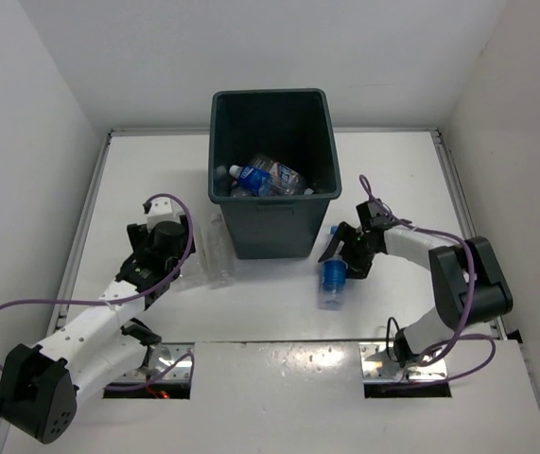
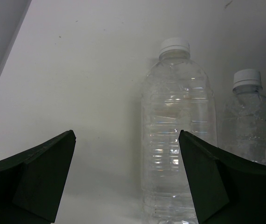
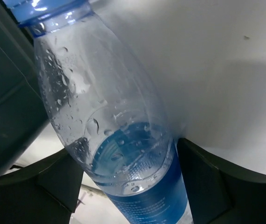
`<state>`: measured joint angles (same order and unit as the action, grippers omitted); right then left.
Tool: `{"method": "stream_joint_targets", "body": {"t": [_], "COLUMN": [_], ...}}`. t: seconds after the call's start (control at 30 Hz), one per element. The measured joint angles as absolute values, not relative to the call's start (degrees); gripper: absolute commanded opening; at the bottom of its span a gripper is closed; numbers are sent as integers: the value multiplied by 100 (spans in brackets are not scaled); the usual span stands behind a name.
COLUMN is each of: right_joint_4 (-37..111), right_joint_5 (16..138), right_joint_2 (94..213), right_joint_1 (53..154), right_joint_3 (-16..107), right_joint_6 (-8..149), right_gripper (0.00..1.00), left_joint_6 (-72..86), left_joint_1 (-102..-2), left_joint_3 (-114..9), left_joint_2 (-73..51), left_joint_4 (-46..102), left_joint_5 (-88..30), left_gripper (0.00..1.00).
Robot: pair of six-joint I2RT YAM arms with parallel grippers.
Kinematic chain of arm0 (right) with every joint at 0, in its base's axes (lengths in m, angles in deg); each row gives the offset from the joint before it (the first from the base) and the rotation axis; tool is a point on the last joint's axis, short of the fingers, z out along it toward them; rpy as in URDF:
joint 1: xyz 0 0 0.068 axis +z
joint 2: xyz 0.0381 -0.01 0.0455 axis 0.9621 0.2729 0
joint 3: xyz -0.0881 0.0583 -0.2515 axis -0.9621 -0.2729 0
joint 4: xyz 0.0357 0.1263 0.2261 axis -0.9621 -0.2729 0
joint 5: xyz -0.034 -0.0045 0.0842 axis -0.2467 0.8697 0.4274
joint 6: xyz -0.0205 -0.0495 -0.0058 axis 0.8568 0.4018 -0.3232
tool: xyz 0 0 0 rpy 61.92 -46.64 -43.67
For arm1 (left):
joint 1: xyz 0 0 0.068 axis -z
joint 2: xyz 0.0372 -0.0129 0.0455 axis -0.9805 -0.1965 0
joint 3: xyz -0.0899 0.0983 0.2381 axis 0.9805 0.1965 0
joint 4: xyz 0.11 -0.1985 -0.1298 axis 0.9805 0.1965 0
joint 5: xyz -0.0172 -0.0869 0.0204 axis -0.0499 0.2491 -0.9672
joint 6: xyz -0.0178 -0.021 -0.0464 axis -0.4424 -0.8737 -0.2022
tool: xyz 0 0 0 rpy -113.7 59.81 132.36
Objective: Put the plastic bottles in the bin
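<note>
Closing on a blue-labelled bottle (image 3: 109, 107) that lies on the white counter (image 1: 251, 317), the right end effector (image 3: 123, 154) has a finger to each side of it. Left of it, the left end effector (image 2: 126, 135), fingers wide apart, faces a clear white-capped bottle (image 2: 177, 140) and a smaller clear bottle (image 2: 249, 126). Beyond, the dark grey bin (image 1: 270, 227) holds more bottles (image 1: 268, 178).

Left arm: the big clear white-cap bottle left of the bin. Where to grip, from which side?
Take the big clear bottle around its straight ribbed body, below the tapering shoulder, coming down from above with the open left gripper, a finger to each side. It lies on its side; a second bottle and the bin crowd its right side.
</note>
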<state>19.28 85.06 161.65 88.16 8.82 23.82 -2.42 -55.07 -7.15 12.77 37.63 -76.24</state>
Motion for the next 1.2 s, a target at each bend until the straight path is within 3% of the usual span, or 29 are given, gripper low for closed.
{"method": "stream_joint_targets", "body": {"t": [0.2, 0.37, 0.53, 1.2], "right_joint_4": [1827, 1318, 754, 940], "right_joint_5": [8587, 8434, 7958, 7278], "right_joint_2": [16217, 16106, 16051, 15594], "right_joint_1": [8441, 7429, 7131, 7002], "right_joint_3": [948, 1350, 2834, 6777], "right_joint_6": [2415, 2502, 2695, 2520], "right_gripper": [58, 54, 49, 47], "left_joint_6": [-242, -242, -242, -242], "left_joint_1": [-5507, -5507, -5507, -5507], "left_joint_3": [-715, -715, -715, -715], "left_joint_2": [1277, 1277, 1277, 1277], "left_joint_4": [3763, 3763, 3763, 3763], "left_joint_5": [-7624, -7622, -7622, -7629], "left_gripper": [100, 100, 100, 100]}}
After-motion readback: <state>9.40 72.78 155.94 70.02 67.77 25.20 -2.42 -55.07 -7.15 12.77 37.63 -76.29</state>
